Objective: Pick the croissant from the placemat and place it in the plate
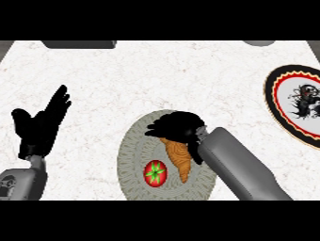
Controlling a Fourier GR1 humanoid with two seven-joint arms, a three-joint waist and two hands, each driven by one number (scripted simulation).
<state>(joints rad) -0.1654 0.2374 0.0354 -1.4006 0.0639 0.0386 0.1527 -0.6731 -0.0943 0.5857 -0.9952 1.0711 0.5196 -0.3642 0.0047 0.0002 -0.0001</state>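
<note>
Right hand [177, 125] curls round 1 croissant [180, 158] on 1 placemat [132, 151]; 1 plate [288, 120] lies apart.

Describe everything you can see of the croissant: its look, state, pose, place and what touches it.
The croissant is golden brown with ridged bands like baked pastry, and it narrows to a point toward the view's lower edge. It lies flat on the round grey placemat, just right of a red and green item. Its upper end is hidden under the right hand, whose fingers curl over it. It lies well apart from the plate at the right.
</note>
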